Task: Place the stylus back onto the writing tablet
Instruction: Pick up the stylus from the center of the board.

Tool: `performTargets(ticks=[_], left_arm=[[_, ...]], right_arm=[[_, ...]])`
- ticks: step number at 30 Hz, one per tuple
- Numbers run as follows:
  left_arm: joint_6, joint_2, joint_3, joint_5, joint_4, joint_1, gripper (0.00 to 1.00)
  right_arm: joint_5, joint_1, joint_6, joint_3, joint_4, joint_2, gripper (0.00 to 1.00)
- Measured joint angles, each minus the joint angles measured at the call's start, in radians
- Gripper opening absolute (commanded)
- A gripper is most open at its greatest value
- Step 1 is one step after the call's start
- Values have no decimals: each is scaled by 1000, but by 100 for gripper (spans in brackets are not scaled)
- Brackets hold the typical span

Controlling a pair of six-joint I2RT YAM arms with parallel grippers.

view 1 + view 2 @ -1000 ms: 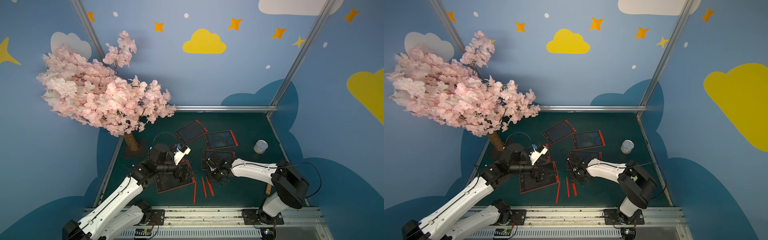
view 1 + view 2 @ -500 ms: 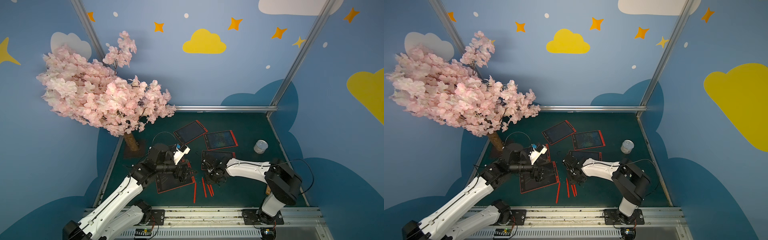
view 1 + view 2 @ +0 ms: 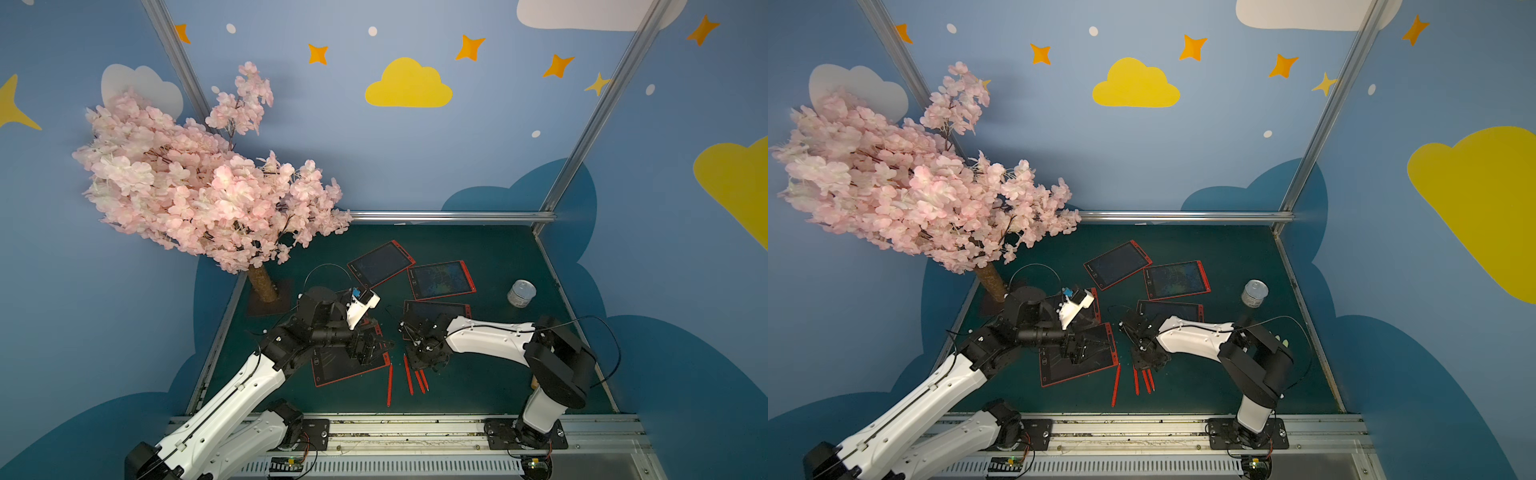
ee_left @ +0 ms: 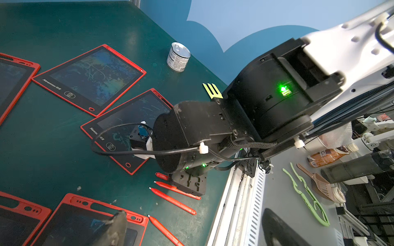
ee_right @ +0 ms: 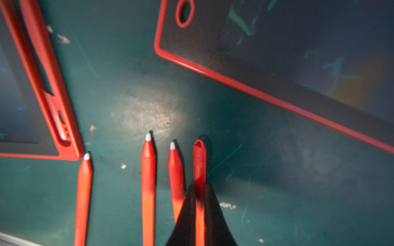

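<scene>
1. Blue painted walls (image 3: 415, 166) enclose a dark green tabletop (image 3: 478, 245). A pink artificial blossom tree (image 3: 199, 187) stands at its far left corner, and a small silver tin can (image 3: 521, 293) stands near its right edge.
2. A red-framed, dark-screened writing tablet (image 3: 440, 311) lies flat at the middle of the tabletop, partly under the right arm. A second tablet (image 3: 332, 371) of the same kind lies toward the near left. A third tablet (image 3: 380, 264) and a fourth tablet (image 3: 440, 280) lie nearer the far edge.
3. The right claw (image 5: 199, 188) is pinched tight on a slim red plastic stylus (image 5: 199, 161), low over the tabletop near the middle of the near edge, between the first two tablets. The stylus's rounded back end pokes out past the fingertips. Whether it has left the tabletop cannot be told.
4. Three more red styluses with white tips lie roughly parallel beside it. The nearest stylus (image 5: 175, 170) is just beside the gripped one, then comes the middle stylus (image 5: 148, 181). The outermost stylus (image 5: 83, 191) has its tip just beside a corner of the second tablet.
5. The left claw (image 3: 372, 347) hovers over the second tablet with its jaws spread wide, holding nothing.
</scene>
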Motion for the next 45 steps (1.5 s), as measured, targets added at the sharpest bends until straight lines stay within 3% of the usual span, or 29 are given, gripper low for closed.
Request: performTargets(ticks=[7,18,24,32,39,45], left_arm=[[-3,1,0,0,0,0,97],[-3,1,0,5,0,0,97],[-3,2,0,8,0,0,97],[-3,2,0,11,0,0,98],[-3,3,0,15,0,0,98],[-4,6,0,15,0,0,98]], right_arm=[[-5,-1,2,0,5,-2,4],[3,-5,-6,41,-27,39,10],[8,-5,-10,79,-61,67,5],[27,-6,-10,110,-75,93,13],[28,-7,-12,129,-95,107,9],[26,-9,-17,146,-113,120,12]])
